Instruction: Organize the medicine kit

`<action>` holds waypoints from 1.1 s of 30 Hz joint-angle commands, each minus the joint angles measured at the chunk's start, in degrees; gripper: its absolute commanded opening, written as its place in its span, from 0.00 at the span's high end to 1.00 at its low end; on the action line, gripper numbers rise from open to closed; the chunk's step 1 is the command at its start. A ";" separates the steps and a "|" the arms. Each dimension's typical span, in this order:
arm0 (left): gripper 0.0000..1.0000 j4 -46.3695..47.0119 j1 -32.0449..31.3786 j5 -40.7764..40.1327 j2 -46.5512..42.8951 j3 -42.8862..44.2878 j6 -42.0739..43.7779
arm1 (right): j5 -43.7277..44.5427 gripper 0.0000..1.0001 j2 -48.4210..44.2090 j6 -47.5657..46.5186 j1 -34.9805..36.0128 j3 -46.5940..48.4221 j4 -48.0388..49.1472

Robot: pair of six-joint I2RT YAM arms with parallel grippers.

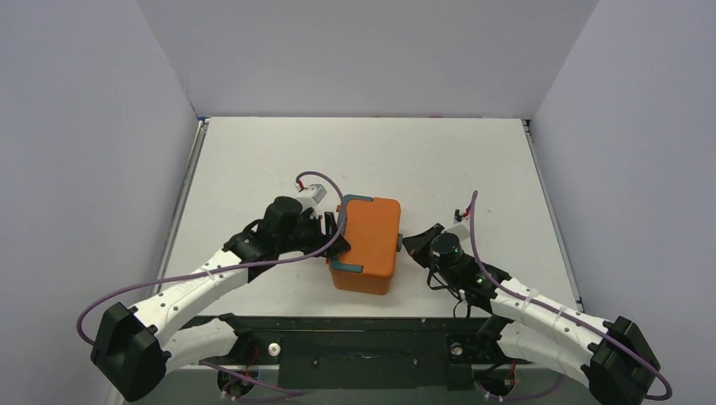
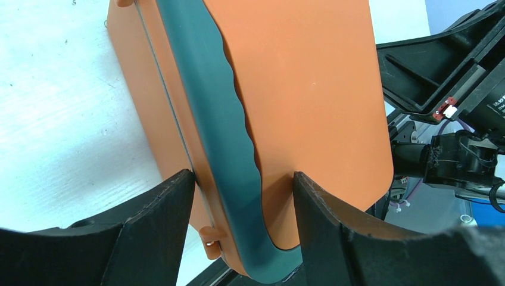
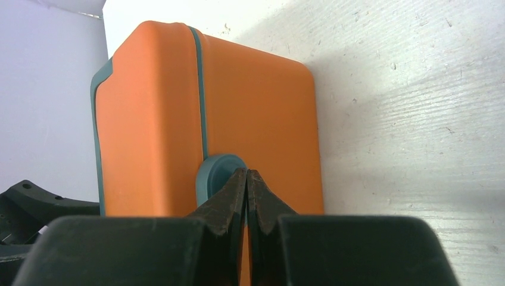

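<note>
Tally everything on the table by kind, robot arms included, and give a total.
medicine kit: 1
robot arms: 2 (left arm, right arm)
Total: 3

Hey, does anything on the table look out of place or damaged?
Nothing spilled or damaged. The kit sits closed, turned slightly askew to the table edges, with the left gripper straddling its handle and the right gripper shut at its latch.
</note>
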 commanded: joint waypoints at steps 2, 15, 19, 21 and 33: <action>0.43 -6.87 -1.25 1.29 1.88 -1.27 2.99 | -4.49 1.00 0.81 0.02 0.36 0.15 10.57; 0.44 -7.08 -1.31 0.26 1.67 -0.67 2.75 | -5.10 1.00 -0.12 -2.04 -0.26 1.55 6.20; 0.43 -8.51 -1.31 -3.00 0.14 -0.12 2.88 | -4.90 1.00 -2.10 -3.69 -2.11 1.35 0.72; 0.43 -9.38 -1.27 -4.56 -0.45 0.46 3.14 | -5.24 1.00 -2.81 -5.05 -3.22 1.37 -1.92; 0.32 -19.46 -1.20 -17.12 -0.55 10.25 7.31 | -4.36 0.69 -3.07 -18.23 -7.45 8.28 -15.57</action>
